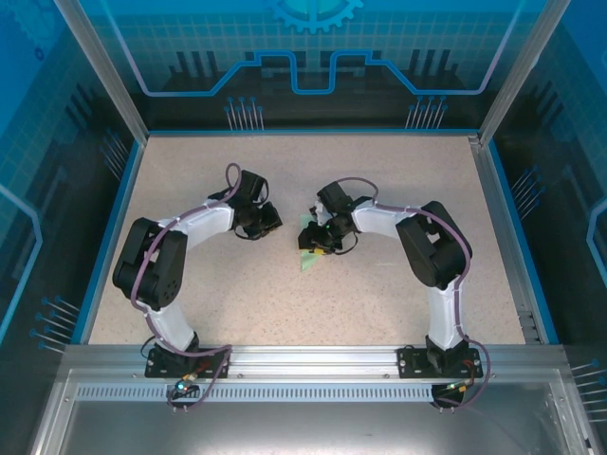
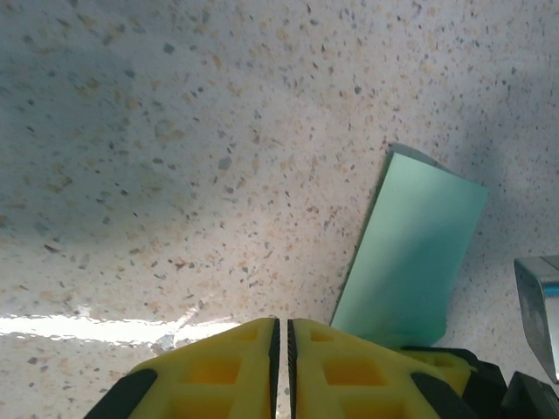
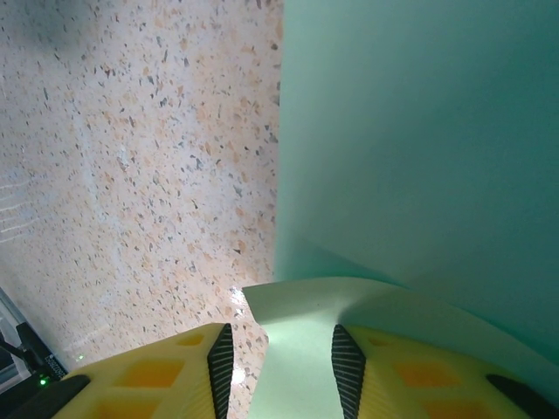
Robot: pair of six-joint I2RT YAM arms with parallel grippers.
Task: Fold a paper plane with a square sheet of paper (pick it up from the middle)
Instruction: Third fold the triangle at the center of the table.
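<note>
Speckled beige tabletop [image 1: 398,171] sits inside a frame of blue glowing panels [image 1: 313,57], with both arms bolted at its near edge. The left arm [image 1: 161,265] bends its elbow outward and reaches in toward the middle; the right arm [image 1: 432,246] mirrors it from the other side, so the two wrists face each other near the centre.

The left gripper [image 2: 281,325] is clenched: its yellow fingers [image 2: 218,367] meet with only a hairline slit between them, and nothing is caught there. It hovers low over bare table.

The paper [image 2: 410,253], pale mint green and already folded into a narrow strip, lies just ahead and to the right of those closed fingertips, not touching them.

The right gripper [image 3: 279,336] points down at the same paper. Its jaws stand apart, and a raised fold of the paper runs up between them. A sliver of table shows between the fold and the left-hand pad [image 3: 220,358], so the grip is released. Beyond the fingertips the rest of the paper spreads flat to the right.
</note>
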